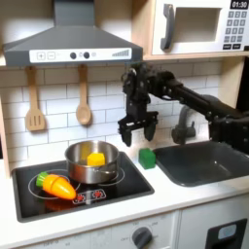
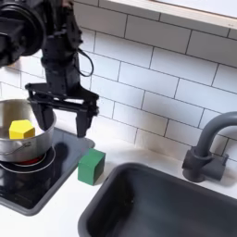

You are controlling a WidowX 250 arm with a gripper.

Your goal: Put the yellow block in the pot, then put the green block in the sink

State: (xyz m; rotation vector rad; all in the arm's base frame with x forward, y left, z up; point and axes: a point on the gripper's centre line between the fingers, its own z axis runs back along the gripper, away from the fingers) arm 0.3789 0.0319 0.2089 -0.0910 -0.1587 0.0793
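The tool point(image 1: 138, 127) hangs above the bench point(image 1: 146, 209) with its two fingers point(image 2: 85, 118) spread apart and pointing down, grasping nothing; in the second exterior view the tool point(image 2: 62, 113) shows the same released state, with bare air between the fingers.

Below the tool and toward the first exterior view's left stands the pot point(image 1: 91, 162) on the black cooktop point(image 1: 122, 188). The yellow block point(image 1: 95, 159) lies inside it. In the second exterior view the pot point(image 2: 11, 116) sits just under the tool's near finger, with the yellow block point(image 2: 22, 130) resting within its steel wall, and the cooktop point(image 2: 48, 176) carries a red-ringed burner beneath it.

Almost straight below the tool, a little toward the first exterior view's right, the green block point(image 1: 147, 158) sits on the bench between cooktop and sink point(image 1: 199, 161). In the second exterior view the green block point(image 2: 91, 166) stands just beside the cooktop's edge, apart from the fingers above, and near the sink point(image 2: 167, 205) rim. Nothing lies between the tool and this block.

The faucet point(image 2: 209, 143) rises at the sink's back, well off to the second exterior view's right of the tool; it appears too in the first exterior view point(image 1: 184, 126).

An orange toy carrot point(image 1: 55, 185) lies on the cooktop's front, at the pot's left in the first exterior view. Behind the tool on the tiled wall hang a wooden spatula point(image 1: 35, 105) and a wooden spoon point(image 1: 84, 101), under a grey hood point(image 1: 73, 44). A microwave point(image 1: 202, 26) sits above.
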